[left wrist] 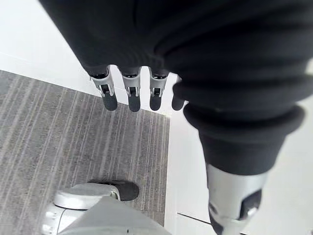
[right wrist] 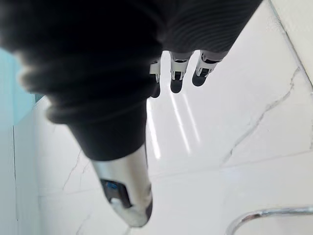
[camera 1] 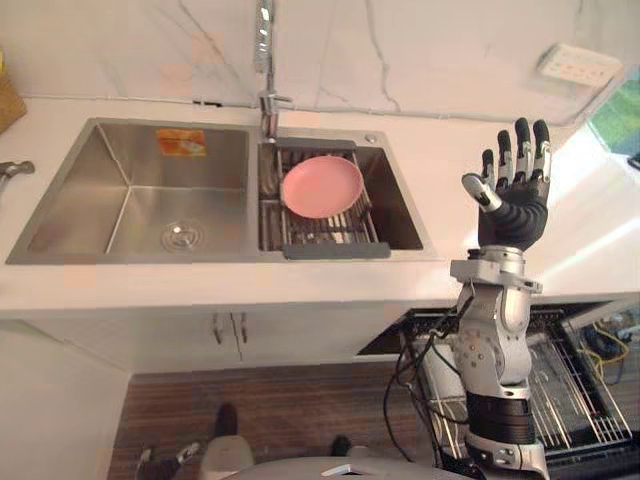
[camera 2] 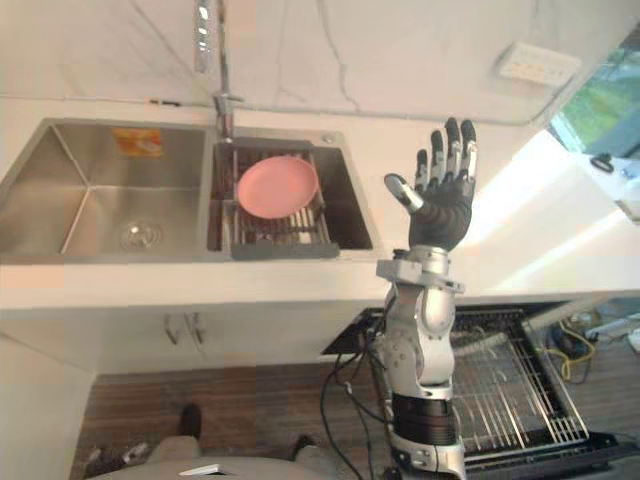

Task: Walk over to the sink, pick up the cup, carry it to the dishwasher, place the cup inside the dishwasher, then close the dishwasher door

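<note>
Right hand (camera 1: pixel 515 205) raised upright to the right of the sink (camera 1: pixel 90 180), above the desk (camera 1: pixel 450 130), fingers (camera 1: pixel 522 140) spread straight, gripping nothing. Left hand (left wrist: pixel 146 39) over the floor (left wrist: pixel 73 137), fingers (left wrist: pixel 108 95) straight, empty. Pink plate (camera 1: pixel 322 186) on the rack (camera 1: pixel 330 235) in the sink's right basin. Dishwasher (camera 1: pixel 585 400) open below and right of the sink. Cannot tell where the cup is.

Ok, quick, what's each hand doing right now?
Left hand: open, holding nothing.
Right hand: open, held upright, holding nothing.
</note>
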Robot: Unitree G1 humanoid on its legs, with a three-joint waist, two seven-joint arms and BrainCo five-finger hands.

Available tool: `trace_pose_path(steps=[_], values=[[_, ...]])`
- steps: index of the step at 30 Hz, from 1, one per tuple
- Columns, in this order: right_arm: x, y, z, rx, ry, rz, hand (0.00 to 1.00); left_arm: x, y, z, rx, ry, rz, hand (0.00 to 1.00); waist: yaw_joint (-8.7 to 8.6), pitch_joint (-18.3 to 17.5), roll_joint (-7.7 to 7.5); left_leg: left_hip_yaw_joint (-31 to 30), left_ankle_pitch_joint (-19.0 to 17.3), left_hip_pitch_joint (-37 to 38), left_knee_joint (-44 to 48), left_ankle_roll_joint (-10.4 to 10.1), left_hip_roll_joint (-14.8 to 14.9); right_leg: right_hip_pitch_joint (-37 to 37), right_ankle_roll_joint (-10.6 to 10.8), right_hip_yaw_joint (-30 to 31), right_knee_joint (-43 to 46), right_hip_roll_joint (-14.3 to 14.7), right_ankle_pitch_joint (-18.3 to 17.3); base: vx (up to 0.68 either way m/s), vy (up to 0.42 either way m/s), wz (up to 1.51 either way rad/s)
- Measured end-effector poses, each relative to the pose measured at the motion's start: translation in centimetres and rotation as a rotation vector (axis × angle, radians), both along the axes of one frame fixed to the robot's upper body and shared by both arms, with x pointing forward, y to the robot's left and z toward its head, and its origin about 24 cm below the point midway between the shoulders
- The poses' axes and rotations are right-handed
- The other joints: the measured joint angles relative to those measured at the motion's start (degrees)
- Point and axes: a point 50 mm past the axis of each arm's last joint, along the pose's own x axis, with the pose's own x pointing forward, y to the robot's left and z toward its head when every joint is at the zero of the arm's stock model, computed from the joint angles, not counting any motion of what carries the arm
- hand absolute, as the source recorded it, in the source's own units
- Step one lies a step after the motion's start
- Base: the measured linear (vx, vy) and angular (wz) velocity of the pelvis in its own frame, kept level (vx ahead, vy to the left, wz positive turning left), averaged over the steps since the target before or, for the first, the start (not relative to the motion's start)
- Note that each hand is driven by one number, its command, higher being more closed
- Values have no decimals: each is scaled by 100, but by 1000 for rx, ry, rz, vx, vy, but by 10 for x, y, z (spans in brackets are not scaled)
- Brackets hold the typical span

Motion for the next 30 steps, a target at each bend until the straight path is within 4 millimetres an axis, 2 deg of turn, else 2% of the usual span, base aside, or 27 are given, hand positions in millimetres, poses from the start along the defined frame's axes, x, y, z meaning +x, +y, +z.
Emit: trace_pose_path(steps=[3, 7, 11, 16, 21, 25, 30], values=[[1, -8, 0, -73, 49, -60, 0, 0, -6, -2, -17, 2, 0, 0, -46, -129, 61, 20, 26, -5, 1, -82, 186, 2, -17, -17, -77, 168, -35, -28, -130, -8], [3, -10, 0, -203, 98, -104, 0, -2, -3, -1, 2, 13, -27, 0, -94, -283, -86, 50, 10, -88, 1, -91, 187, -15, -17, -18, -212, 180, 36, 8, -2, -1], [6, -8, -8, -326, 172, -121, 0, -1, 2, 0, 20, 8, -40, 0, -99, -381, -236, 116, 22, -152, 1, -16, 59, 17, 38, -17, -358, 66, 201, 45, 44, -2], [12, -16, -15, -500, 257, -194, 0, 1, 3, 1, 32, -6, -58, 0, -136, -384, -235, 95, 33, -155, 1, 29, -48, 70, 88, -87, -384, -56, 235, 23, 34, 8], [22, -20, -9, -701, 301, -287, 0, 1, 2, 1, 36, 2, -77, 0, -187, -432, -179, 53, 26, -167, 0, 72, -72, 99, 106, -155, -403, -80, 263, -19, 6, 5], [39, -10, -4, -954, 314, -306, 0, -4, 1, -1, 28, 24, -82, 0, -174, -511, -115, 151, 16, -192, 0, 81, -69, 135, 105, -175, -538, -80, 350, -42, 3, 2], [59, 3, 2, -1179, 299, -318, 0, -3, 1, -1, 26, 29, -99, 0, -114, -548, -97, 166, 62, -210, 0, 91, -77, 212, 83, -314, -620, -92, 364, -25, 2, 14]])
